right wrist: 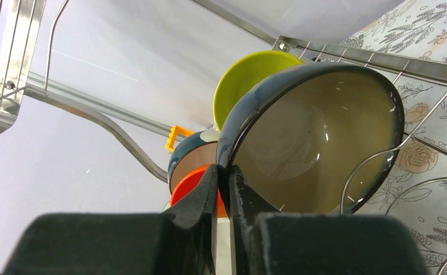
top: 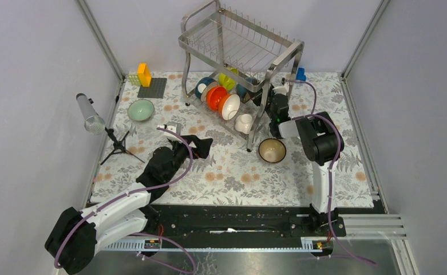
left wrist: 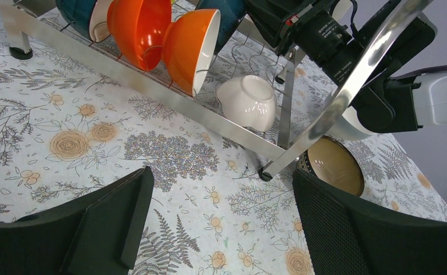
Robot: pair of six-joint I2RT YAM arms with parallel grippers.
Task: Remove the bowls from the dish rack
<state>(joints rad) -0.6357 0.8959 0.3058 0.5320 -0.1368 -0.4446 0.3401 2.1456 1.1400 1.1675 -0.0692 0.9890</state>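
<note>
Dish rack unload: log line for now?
right gripper: shut on blue bowl rim, in rack | left gripper: open, empty, over mat | out: green bowl, brown bowl

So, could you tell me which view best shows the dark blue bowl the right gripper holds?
Right wrist: the dark blue bowl fills it, rim pinched in the right gripper. Top external shows only a sliver behind the dish rack; left wrist catches just its edge.
</note>
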